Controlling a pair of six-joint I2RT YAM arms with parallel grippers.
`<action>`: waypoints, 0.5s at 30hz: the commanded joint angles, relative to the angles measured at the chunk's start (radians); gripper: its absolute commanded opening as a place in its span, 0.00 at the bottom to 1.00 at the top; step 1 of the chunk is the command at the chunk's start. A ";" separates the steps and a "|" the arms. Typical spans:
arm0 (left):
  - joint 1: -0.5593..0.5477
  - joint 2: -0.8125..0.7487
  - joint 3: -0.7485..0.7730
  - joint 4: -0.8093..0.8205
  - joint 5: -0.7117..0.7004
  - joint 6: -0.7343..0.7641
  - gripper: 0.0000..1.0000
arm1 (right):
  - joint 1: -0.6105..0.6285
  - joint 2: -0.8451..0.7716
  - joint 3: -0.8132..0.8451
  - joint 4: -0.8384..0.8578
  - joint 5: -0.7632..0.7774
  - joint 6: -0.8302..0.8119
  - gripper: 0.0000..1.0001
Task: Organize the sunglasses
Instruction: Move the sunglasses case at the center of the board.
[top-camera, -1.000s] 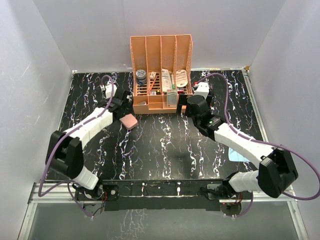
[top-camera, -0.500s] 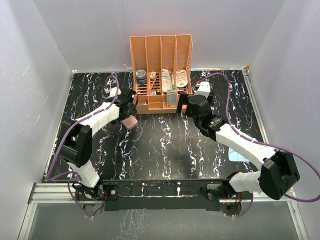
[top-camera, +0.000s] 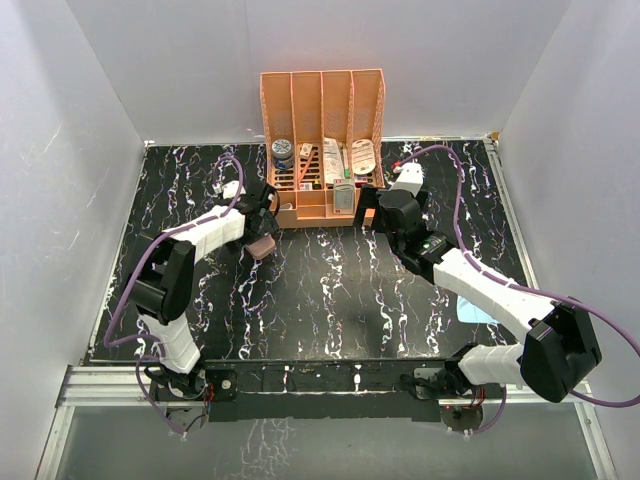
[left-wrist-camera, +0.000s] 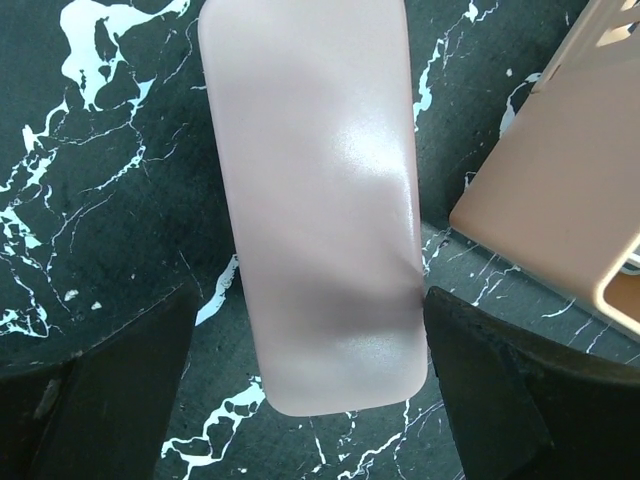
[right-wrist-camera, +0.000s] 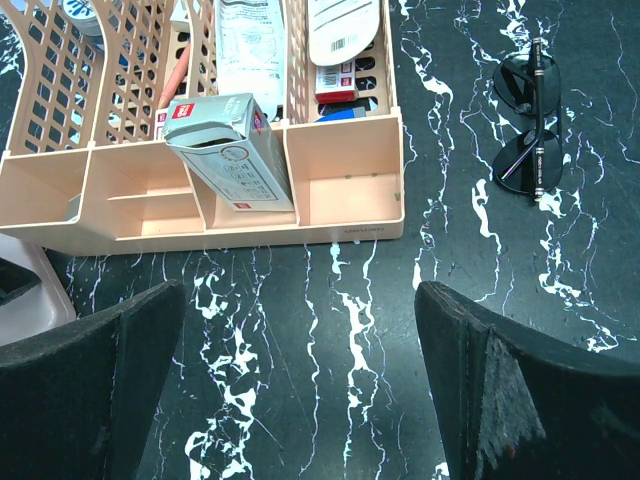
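Small pair of black thin-framed sunglasses (right-wrist-camera: 530, 125) with dark glossy lenses, seen clearly only from the right wrist. Folded, one temple laid across both lenses, with tiny pale lettering on it, too small to read. Lying flat on the black worktop with white marble veins (top-camera: 330, 290), to the right of the peach plastic slotted desk organiser (top-camera: 322, 110), near its front corner but not touching it.

Compared with the top view of one second ago: biggest change in the left arm (top-camera: 200, 235), white with black joints. Elbow then spread far out to the left, now drawn in and folded more sharply. Wrist carried from the left side of the organiser to above the pink rounded oblong glasses case (left-wrist-camera: 315, 200). Case itself in the same place, just in front of the organiser's left corner. Right arm (top-camera: 470, 280) almost unchanged, only slightly shifted.

Left arm reaching forward and down, left jaws wide open, one finger on each side of the near end of the case, worktop visible between the left finger and the case. Right arm stretched diagonally toward the organiser's right front corner, right jaws also open over bare worktop, holding nothing, sunglasses ahead of them to the right. Light blue square cloth (top-camera: 478, 312) partly under the right forearm.
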 joint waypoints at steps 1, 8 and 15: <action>-0.006 0.005 0.001 -0.004 -0.007 -0.028 0.95 | -0.001 -0.011 -0.005 0.045 0.009 0.010 0.98; -0.006 0.055 0.010 -0.010 -0.014 -0.055 0.95 | -0.002 -0.010 -0.005 0.043 0.014 0.009 0.98; -0.006 0.061 -0.001 -0.008 -0.011 -0.053 0.78 | -0.001 -0.011 -0.007 0.043 0.017 0.010 0.98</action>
